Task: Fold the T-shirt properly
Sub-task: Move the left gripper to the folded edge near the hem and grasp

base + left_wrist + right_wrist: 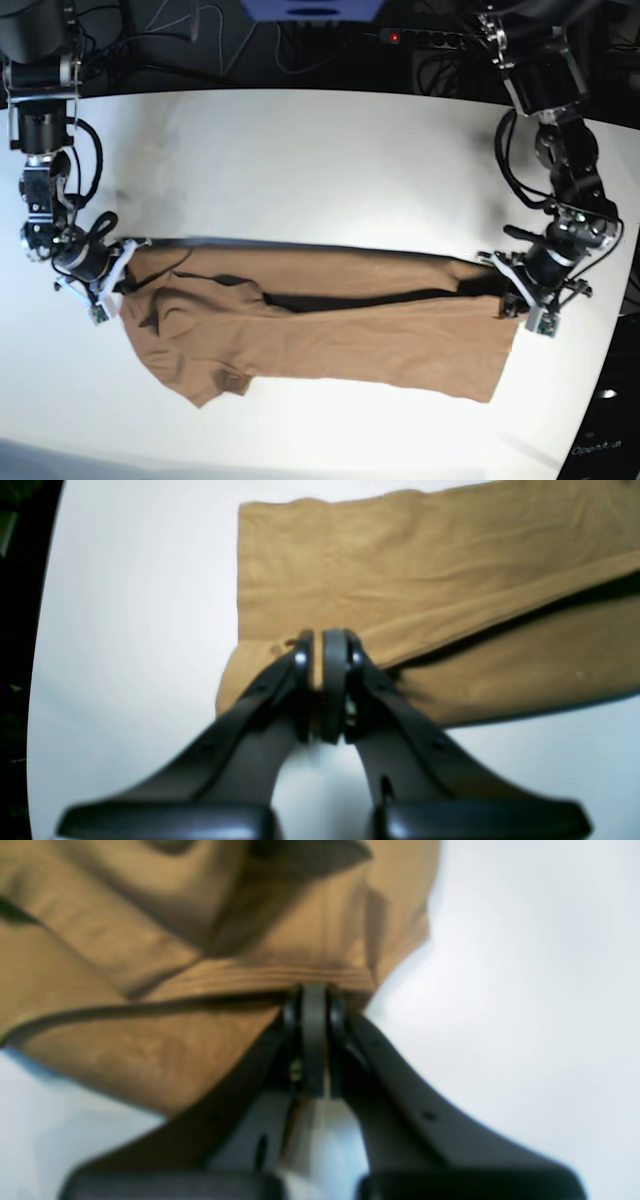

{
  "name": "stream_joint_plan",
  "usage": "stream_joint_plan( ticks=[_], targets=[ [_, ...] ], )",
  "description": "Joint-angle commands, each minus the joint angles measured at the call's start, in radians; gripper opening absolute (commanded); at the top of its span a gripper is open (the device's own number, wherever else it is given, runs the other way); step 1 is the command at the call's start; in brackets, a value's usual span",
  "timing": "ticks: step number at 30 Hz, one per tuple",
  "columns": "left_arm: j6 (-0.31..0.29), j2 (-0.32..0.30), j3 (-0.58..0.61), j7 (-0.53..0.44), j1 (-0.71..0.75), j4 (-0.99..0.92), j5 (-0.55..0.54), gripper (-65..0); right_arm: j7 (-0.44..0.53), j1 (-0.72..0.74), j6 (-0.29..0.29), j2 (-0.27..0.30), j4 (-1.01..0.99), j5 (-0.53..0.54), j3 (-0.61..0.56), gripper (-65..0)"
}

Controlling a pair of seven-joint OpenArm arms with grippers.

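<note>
The T-shirt (330, 325) lies on the white table (300, 160), stretched long from side to side in the base view. Its sleeve end points twd the right gripper (118, 265), its straight bottom hem twd the left gripper (508, 282). A fold runs along the shirt's long way, w/ a dark gap under the top layer. Both grippers sit at the shirt's far edge, one per end. Each is squeezed tight on the cloth edge.
</note>
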Motion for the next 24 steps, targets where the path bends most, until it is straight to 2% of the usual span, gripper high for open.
stream_joint_plan(
  ticks=[1, 7, 10, 18, 20, 23, 24],
  targets=[
    [0.002, -0.01, 0.014, -0.01, 0.007, 0.014, -0.004, -61.9, 0.021, 0.021, 0.002, 0.018, 0.016, 0.006, 0.006, -64.6],
    [0.0, -0.07, 0.099, -0.022, 0.041, -0.07, 0.0, -61.9, 0.021, 0.007, 0.002, 0.019, 0.017, 0.006, 0.006, -64.6],
    [0.002, -0.076, 0.096, -0.028, 0.025, -0.118, -0.004, -61.9, 0.021, 0.004, 0.002, 0.019, 0.019, 0.006, 0.006, -64.6],
    [0.018, -0.072, 0.094, -0.174, -0.121, -0.334, 0.005, -62.1, 0.018, -0.024, 0.002, 0.021, 0.037, 0.006, 0.005, -64.6],
    [0.072, -0.072, 0.094, -0.218, -0.174, -0.394, 0.005, -62.3, 0.019, -0.03, 0.002, 0.031, 0.037, 0.006, 0.005, -64.7],
    [0.206, -0.072, 0.094, -0.295, -0.217, -0.426, -0.004, -62.3, 0.019, -0.033, 0.002, 0.039, 0.037, 0.006, 0.005, -64.7],
    [0.232, -0.072, 0.094, -0.306, -0.223, -0.426, -0.004, -62.3, 0.018, -0.033, 0.002, 0.041, 0.037, 0.006, 0.005, -64.7]
  ],
)
